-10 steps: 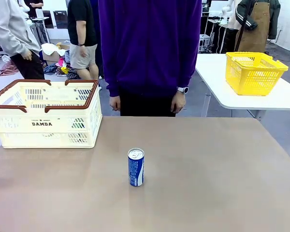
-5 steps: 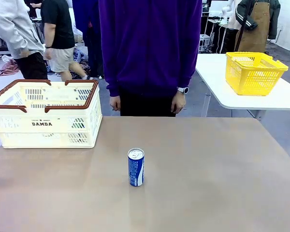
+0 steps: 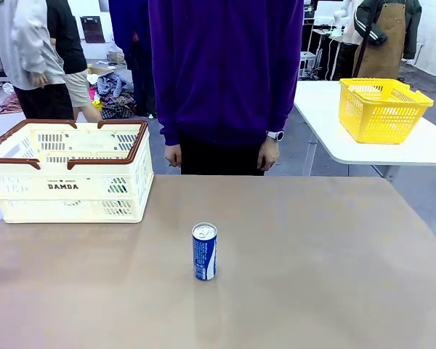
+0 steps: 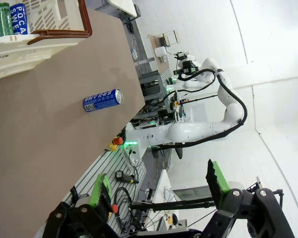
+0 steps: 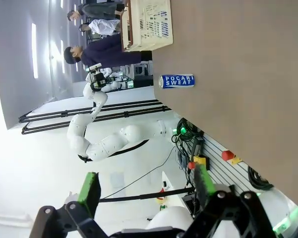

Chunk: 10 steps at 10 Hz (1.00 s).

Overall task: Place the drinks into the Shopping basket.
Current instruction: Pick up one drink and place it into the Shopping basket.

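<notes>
Both end effectors are hanging wide open, gripping nothing: the left end effector (image 4: 159, 191) and right end effector (image 5: 146, 191). Well beyond them, a blue Pocari Sweat can (image 3: 204, 251) is standing on the surface (image 3: 312, 262), apart from the Shopping basket (image 3: 67, 173) holding two cans (image 4: 10, 19).

A brown table (image 3: 312, 276) fills the near part of the front view. At its far edge stands a person in a purple sweater (image 3: 225, 65) and dark trousers, arms hanging straight down, with a watch (image 3: 275, 135) on one wrist. Behind and to the right is a white table (image 3: 414, 149) carrying a yellow basket (image 3: 382, 107) (bright mesh, apparently with nothing in it, though its floor is hard to see). Other people stand farther back on the left, near a heap of clothes (image 3: 110, 87) on the floor, and one in a brown apron (image 3: 384, 40) stands at the back right.
</notes>
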Each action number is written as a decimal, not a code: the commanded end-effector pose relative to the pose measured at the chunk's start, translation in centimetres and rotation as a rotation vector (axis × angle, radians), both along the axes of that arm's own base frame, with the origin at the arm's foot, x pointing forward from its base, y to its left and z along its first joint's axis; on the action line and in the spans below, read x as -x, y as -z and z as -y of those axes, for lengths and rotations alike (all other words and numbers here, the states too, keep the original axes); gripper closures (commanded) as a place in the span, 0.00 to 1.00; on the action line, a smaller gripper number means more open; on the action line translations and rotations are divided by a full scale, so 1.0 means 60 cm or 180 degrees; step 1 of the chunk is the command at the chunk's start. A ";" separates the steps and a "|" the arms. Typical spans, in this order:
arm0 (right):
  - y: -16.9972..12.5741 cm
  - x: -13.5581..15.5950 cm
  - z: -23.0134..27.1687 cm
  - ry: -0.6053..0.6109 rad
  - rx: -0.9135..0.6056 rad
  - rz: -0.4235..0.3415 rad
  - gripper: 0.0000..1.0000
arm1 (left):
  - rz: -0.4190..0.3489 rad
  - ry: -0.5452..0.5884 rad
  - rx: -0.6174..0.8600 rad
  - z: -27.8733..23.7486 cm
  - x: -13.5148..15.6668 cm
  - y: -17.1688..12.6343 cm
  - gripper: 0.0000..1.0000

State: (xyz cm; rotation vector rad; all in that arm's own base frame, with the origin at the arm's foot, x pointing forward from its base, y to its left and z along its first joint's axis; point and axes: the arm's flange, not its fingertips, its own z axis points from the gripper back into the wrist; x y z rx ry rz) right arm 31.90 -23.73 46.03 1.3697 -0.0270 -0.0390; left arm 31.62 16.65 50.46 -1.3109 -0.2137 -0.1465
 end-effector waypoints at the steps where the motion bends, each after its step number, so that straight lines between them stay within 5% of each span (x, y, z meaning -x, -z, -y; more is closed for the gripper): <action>1: 0.004 0.008 0.000 0.0008 0.0006 -0.0062 0.00 | -0.0012 0.0009 0.0017 0.002 0.004 -0.003 0.00; 2: 0.004 0.008 0.000 0.0008 0.0006 -0.0062 0.00 | 0.0000 0.0000 0.0000 0.000 0.000 0.000 0.00; 4: 0.004 0.008 0.000 0.0008 0.0006 -0.0062 0.00 | -0.0648 -0.0077 -0.1051 0.161 -0.046 -0.074 0.00; 6: 0.004 0.008 0.000 0.0008 0.0006 -0.0062 0.00 | -0.0734 0.0233 -0.1880 0.345 -0.055 -0.131 0.00; 10: 0.004 0.008 0.000 0.0008 0.0006 -0.0062 0.00 | -0.1194 0.0654 -0.2963 0.612 -0.083 -0.064 0.00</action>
